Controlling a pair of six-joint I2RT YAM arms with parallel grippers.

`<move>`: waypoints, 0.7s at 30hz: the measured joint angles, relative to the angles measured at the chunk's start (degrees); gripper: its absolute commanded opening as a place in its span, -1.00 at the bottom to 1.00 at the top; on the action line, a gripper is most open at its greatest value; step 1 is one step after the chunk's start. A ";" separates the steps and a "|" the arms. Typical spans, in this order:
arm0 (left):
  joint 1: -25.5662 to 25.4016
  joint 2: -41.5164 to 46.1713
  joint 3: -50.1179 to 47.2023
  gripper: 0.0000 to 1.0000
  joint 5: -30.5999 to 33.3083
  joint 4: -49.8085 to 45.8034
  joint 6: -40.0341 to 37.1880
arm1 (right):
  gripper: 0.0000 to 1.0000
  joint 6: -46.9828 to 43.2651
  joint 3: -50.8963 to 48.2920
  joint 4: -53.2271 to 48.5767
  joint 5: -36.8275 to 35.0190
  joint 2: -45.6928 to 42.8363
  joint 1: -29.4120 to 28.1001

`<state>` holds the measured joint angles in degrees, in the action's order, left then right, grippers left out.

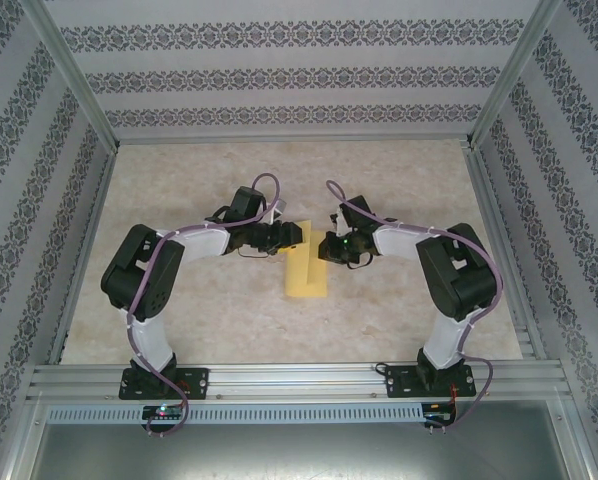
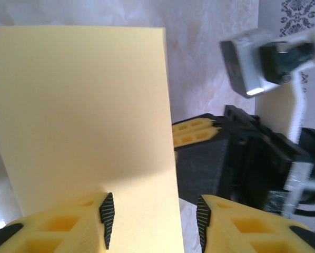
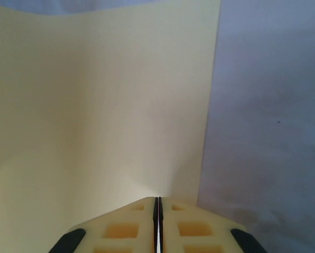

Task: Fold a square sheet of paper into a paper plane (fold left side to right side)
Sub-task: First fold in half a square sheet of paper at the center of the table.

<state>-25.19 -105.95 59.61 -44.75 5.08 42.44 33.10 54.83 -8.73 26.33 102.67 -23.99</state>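
From above, the thin yellow sheet of paper, folded to a narrow strip, lies mid-way across the pale marbled worktop. The left claw and right claw meet over its far end, probably to flatten the crease.

On the left wrist camera, the left claw is released, its black ribbed pads apart astride the sheet's right edge. The right claw's yellow fingers crowd just beside that edge.

On the right wrist camera, the right claw is clenched on the sheet near its edge, apparently pressing. Whether it pinches paper I cannot tell.
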 measured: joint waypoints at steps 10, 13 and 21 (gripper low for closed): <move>-0.39 -0.46 1.31 -0.47 1.49 0.13 0.07 | -0.14 4.96 -3.48 4.79 5.86 -12.13 2.69; -0.39 -0.61 1.38 -0.47 1.55 0.13 0.07 | -0.11 7.63 -5.07 6.71 8.04 -12.09 1.97; -0.74 -1.31 1.49 -0.48 1.73 0.11 0.04 | -0.49 12.13 -5.70 9.84 10.88 -8.33 0.20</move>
<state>-25.93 -107.26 61.10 -43.03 5.19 42.48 45.23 49.12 1.10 37.21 94.35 -23.79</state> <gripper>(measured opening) 0.261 0.296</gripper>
